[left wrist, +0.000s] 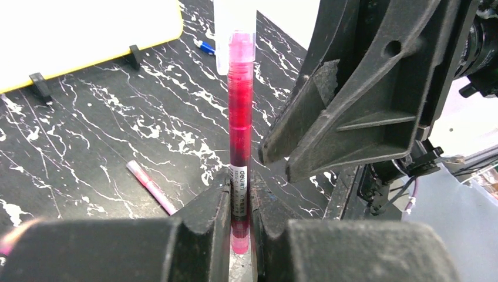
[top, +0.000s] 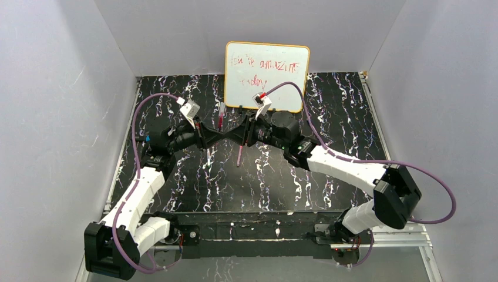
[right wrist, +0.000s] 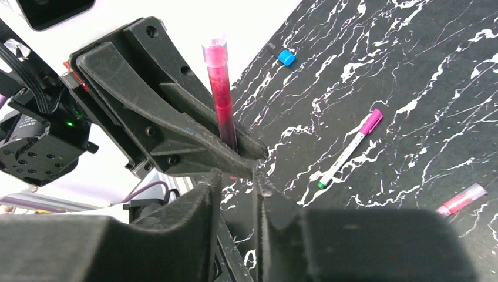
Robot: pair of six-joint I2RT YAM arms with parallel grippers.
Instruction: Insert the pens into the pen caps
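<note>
Left claw [left wrist: 239,187] fingers fill the bottom of the left wrist view, pinching a red pen [left wrist: 241,126] near its lower end. The pen stands upright above the black, white-veined worktop [left wrist: 88,141], and its top end is paler and see-through. Whether that end is a cap, I cannot tell.

Right claw [right wrist: 236,177] fills the bottom of its own wrist view. Its fingers are slightly parted, with nothing between them. They sit just below the left claw and close to the foot of the red pen, and contact cannot be judged.

Only the left wrist view shows the printed label on the red pen, just above the fingers. It also shows a pink pen [left wrist: 151,188] lying flat on the worktop to the left.

The right wrist view shows a white pen [right wrist: 346,150] with a magenta end and a green tip, lying flat well apart from the claws. Farther off lies a blue cap [right wrist: 286,57]. A short pink piece sits at the lower right, and I cannot tell whether it is a pen or a cap.

From the top view, both claws meet at mid-worktop in front of a whiteboard [top: 267,73] with red writing. The red pen appears there only as a small red stroke.
</note>
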